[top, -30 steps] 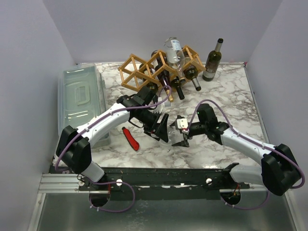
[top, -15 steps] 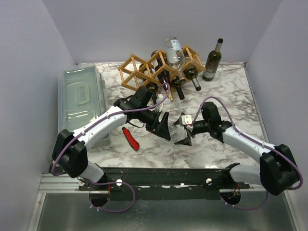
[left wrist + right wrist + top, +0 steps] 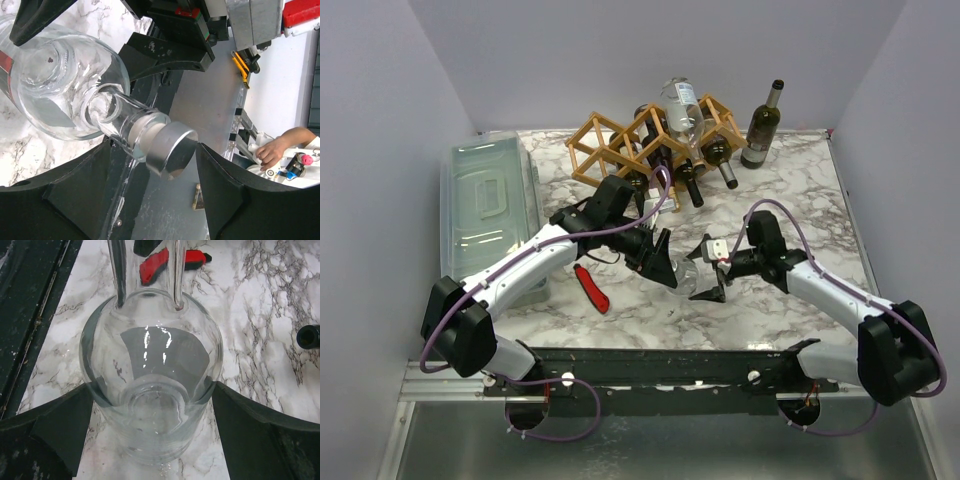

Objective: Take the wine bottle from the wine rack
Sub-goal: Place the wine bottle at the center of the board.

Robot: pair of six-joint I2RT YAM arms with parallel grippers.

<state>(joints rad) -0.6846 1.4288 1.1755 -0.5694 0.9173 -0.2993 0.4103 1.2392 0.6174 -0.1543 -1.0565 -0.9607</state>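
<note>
Top external view: the clear bottle is off the rack and is steeply tilted, neck up, between the 2 end effectors, over the middle of the counter. The left end effector is at its neck end and the right end effector at its base end. The 2 face each other with the bottle spanning the gap. The glass is clear of the counter.

Left wrist view: the neck and its silver cap sit between the 2 black fingers. These stand partly spread on either side, and I cannot tell whether they press the neck.

Right wrist view: the fingers are spread wide and lie against both sides of the bottle's body near its base, pinching it.

The rack stands beyond the left end effector, toward the back wall, with dark bottles in its cells and a second clear bottle on top. An upright dark bottle stands beyond the right end effector, just beside the rack. A red-handled tool lies on the counter to the left of the left end effector, with a lidded plastic bin further left.
</note>
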